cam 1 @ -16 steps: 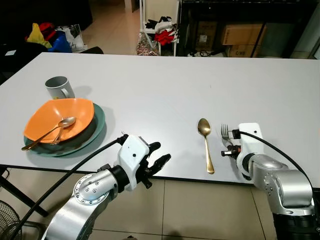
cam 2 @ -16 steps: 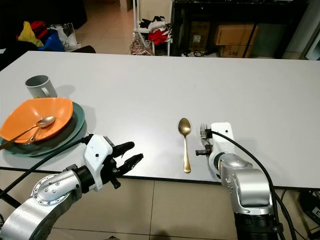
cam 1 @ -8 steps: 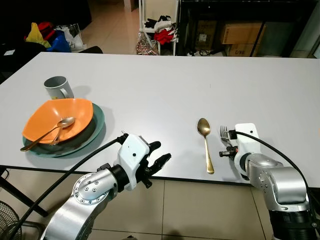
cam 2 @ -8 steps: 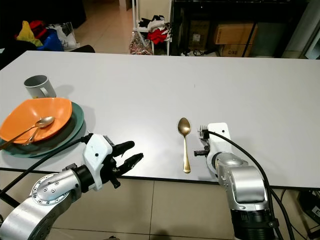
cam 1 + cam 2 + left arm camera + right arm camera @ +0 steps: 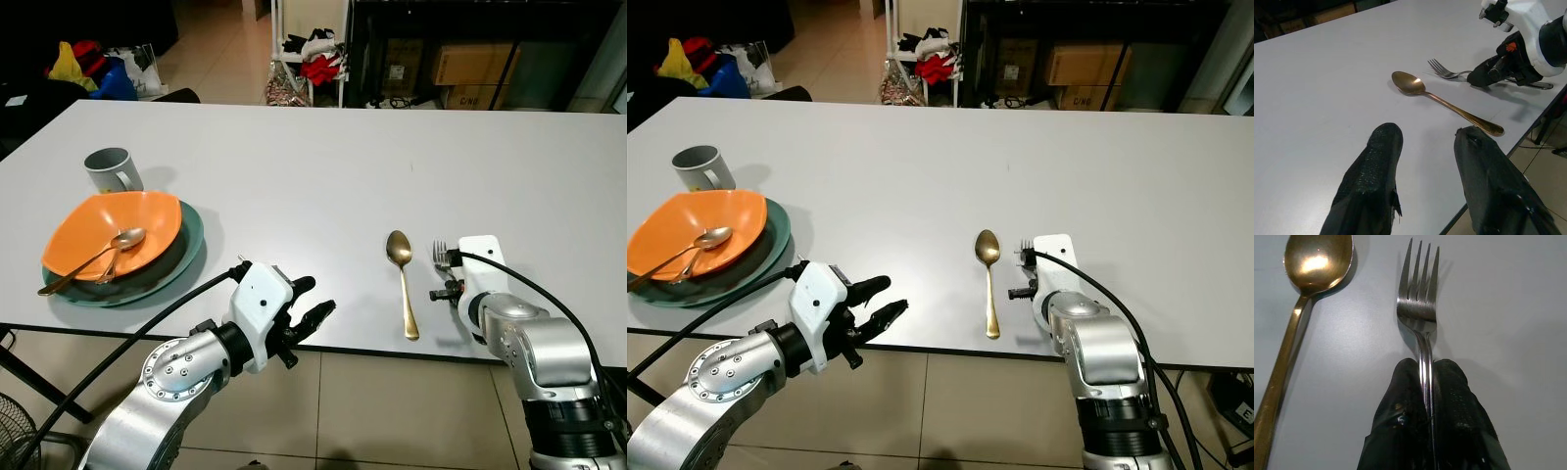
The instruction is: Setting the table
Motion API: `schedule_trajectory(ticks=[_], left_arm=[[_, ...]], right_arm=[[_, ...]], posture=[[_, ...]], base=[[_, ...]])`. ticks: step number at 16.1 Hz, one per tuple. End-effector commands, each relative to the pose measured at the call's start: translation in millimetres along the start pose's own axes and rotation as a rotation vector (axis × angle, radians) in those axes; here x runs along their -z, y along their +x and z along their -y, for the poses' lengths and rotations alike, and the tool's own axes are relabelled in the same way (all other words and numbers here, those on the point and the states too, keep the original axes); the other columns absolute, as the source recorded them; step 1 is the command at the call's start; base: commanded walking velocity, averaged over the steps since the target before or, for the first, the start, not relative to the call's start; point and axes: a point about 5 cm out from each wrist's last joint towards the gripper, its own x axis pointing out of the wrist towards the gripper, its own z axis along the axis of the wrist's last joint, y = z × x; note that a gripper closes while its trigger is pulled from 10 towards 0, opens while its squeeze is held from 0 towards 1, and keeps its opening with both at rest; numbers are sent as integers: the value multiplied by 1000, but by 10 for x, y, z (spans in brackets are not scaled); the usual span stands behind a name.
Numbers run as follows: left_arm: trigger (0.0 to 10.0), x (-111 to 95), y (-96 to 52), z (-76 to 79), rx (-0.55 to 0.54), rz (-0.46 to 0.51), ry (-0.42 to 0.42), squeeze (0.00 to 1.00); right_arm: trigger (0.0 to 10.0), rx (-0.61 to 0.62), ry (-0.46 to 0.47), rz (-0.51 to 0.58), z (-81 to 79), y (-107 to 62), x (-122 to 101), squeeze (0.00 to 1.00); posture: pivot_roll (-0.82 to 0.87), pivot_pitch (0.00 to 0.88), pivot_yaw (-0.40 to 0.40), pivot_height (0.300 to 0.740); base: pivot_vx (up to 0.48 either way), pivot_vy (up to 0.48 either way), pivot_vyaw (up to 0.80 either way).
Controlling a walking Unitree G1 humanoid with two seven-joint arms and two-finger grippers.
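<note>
Right gripper (image 5: 1427,382): fingers pinched on the handle of the silver fork (image 5: 1419,308), low on the white table (image 5: 323,166), lower right of the head view.
Fork: tines point away from the robot, just beside the gold spoon (image 5: 402,279) and parallel to it; it seems to rest on the table, though contact is hard to confirm.
Change: over the last second the fork and wrist edged slightly up the frame, nothing else moved.
Meaning: probably a final placement nudge; release should come next.
Left gripper (image 5: 1425,161): fingers spread, holding nothing, hovering at the near table edge.
Left side: orange bowl (image 5: 113,230) on green plate (image 5: 191,250), grey mug (image 5: 111,170) behind.
</note>
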Motion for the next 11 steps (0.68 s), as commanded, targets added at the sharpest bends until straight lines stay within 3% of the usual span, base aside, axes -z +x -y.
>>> schedule_trajectory(ticks=[1,11], left_arm=[[10000,-28,-17,4,0,2,12,0],[10000,-32,-15,8,-3,5,11,0]], right_arm=[[10000,-15,-13,1,-31,18,-10,0],[10000,-37,-39,-18,-91,34,-2,0]], posture=[[106,0,32,740],[108,0,21,740]], base=[[0,0,0],[0,0,0]])
